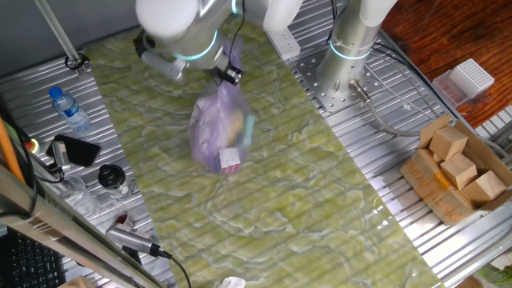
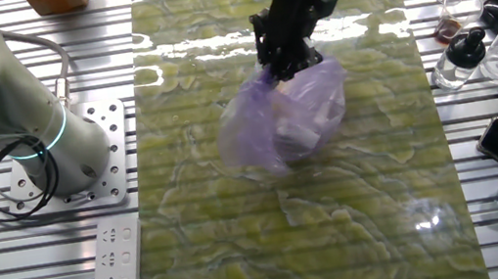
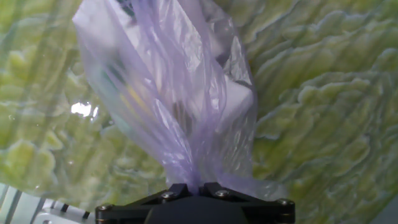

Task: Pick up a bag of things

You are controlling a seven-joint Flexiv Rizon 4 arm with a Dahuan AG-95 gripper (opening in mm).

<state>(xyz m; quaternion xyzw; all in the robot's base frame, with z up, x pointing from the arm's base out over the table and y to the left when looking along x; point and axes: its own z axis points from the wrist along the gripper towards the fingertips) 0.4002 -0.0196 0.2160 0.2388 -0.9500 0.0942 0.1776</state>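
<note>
The bag of things (image 1: 220, 128) is a translucent pale purple crinkled plastic bag. It hangs from my gripper (image 1: 229, 74) above the green mat (image 1: 264, 200). A small white-pink cube (image 1: 230, 159), a teal box edge (image 1: 249, 130) and a yellowish item (image 1: 234, 120) show through it. In the other fixed view the bag (image 2: 288, 119) hangs below the black gripper (image 2: 285, 60). In the hand view my gripper (image 3: 194, 188) is shut on the gathered neck of the bag (image 3: 180, 106), which stretches away from the jaws.
A brown cardboard box of wooden blocks (image 1: 456, 172) stands at the right. A water bottle (image 1: 68, 110), a phone (image 1: 76, 150) and glass jars (image 1: 112, 180) lie at the left. The arm's base (image 1: 348, 60) and a white power strip (image 2: 114, 278) stand beside the mat.
</note>
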